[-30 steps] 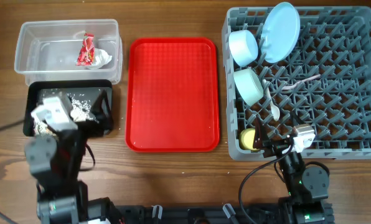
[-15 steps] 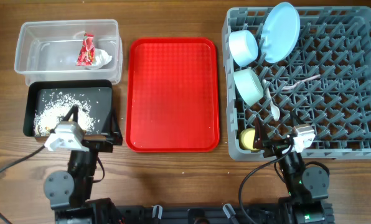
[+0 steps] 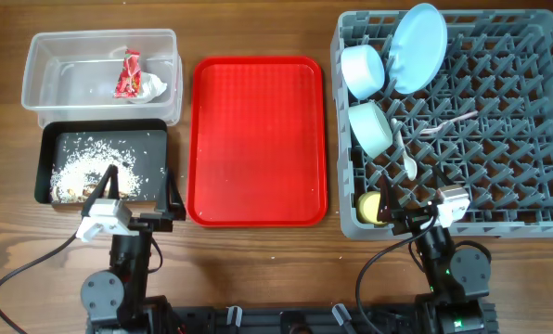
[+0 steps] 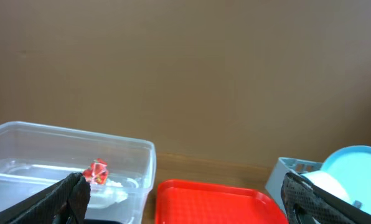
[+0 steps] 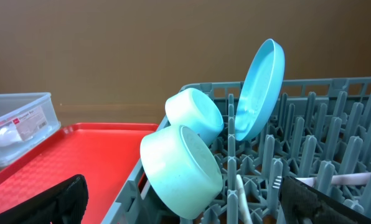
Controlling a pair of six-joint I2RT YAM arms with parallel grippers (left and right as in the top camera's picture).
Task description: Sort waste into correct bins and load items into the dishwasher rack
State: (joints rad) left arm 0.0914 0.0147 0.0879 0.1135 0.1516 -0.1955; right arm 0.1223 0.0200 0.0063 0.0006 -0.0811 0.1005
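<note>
The clear tub (image 3: pixel 72 79) holds the red wrapper (image 3: pixel 128 74) and white tissue (image 3: pixel 152 88). The black tray (image 3: pixel 105 127) holds white and brown food scraps (image 3: pixel 77 172). The grey rack (image 3: pixel 499 227) holds the blue plate (image 3: pixel 417 46), small blue bowl (image 3: pixel 363 70), mint bowl (image 3: pixel 371 128), yellow cup (image 3: pixel 369 206), spoon (image 3: pixel 406 153) and fork (image 3: pixel 448 123). My left gripper (image 3: pixel 137 193) is open and empty at the black tray's front edge. My right gripper (image 3: pixel 416 211) is open and empty at the rack's front edge, next to the yellow cup.
The flat red serving tray (image 3: pixel 258 139) lies between the bins and the rack. The left wrist view shows the tub (image 4: pixel 67 168), wrapper (image 4: pixel 97 172) and red tray (image 4: pixel 213 202). The right wrist view shows the mint bowl (image 5: pixel 179 168), blue bowl (image 5: pixel 195 112) and plate (image 5: pixel 257 90).
My left arm has drawn back from over the black tray to its front edge, uncovering the scraps. The right arm has not moved.
</note>
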